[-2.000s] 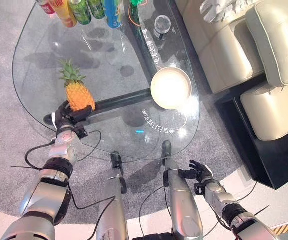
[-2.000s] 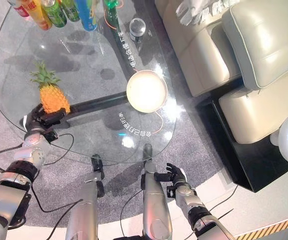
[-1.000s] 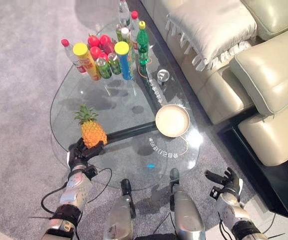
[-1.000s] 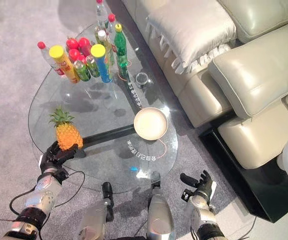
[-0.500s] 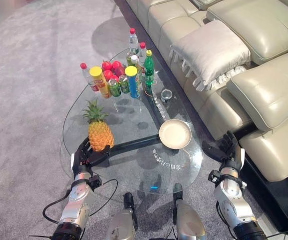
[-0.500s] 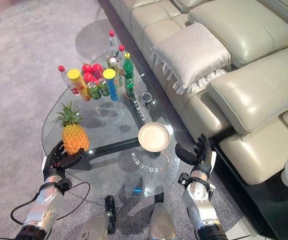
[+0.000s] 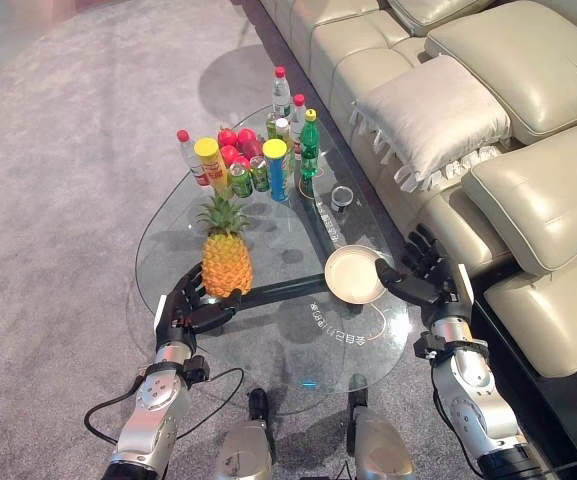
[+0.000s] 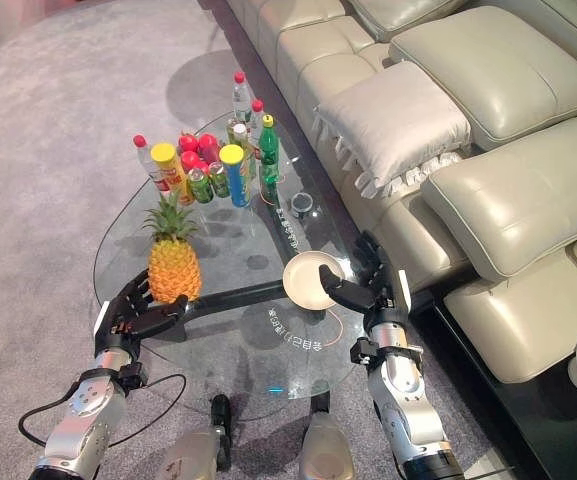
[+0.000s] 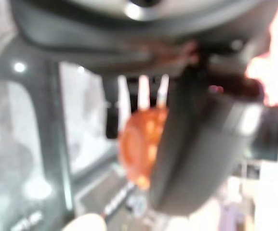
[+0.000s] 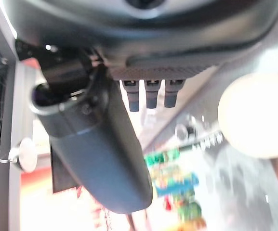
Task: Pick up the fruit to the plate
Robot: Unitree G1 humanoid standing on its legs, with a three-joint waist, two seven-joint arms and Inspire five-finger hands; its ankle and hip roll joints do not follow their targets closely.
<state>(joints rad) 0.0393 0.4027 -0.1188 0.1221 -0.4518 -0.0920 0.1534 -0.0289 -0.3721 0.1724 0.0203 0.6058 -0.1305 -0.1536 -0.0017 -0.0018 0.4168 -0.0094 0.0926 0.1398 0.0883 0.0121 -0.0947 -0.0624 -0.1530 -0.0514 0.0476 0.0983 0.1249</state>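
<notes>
— What is seen on the glass desk (image 7: 168,250)?

— A pineapple (image 7: 226,262) is shown standing upright near the desk's left edge, leaves up. The left robot hand (image 7: 184,310) is held just before it, at its base, with fingers loosely spread towards the fruit; whether the fruit is touched cannot be told. Nothing is gripped.

— And the plate?

— A pale round plate (image 7: 355,275) is set on the desk towards its right edge, well apart from the pineapple, with a dark bar (image 7: 280,292) under the glass running between the two. The right robot hand (image 7: 427,276) is raised just beside the plate's right rim, fingers side by side and slightly curled, nothing held.

— What else is pictured?

— Bottles and cans (image 7: 253,160) are clustered at the desk's far end with red fruit (image 8: 196,146) among them, and a small round glass object (image 7: 341,196) sits nearer the plate. A cream leather sofa (image 7: 528,190) with a cushion (image 7: 431,112) is seen to the right, grey carpet (image 7: 58,180) all around.
</notes>
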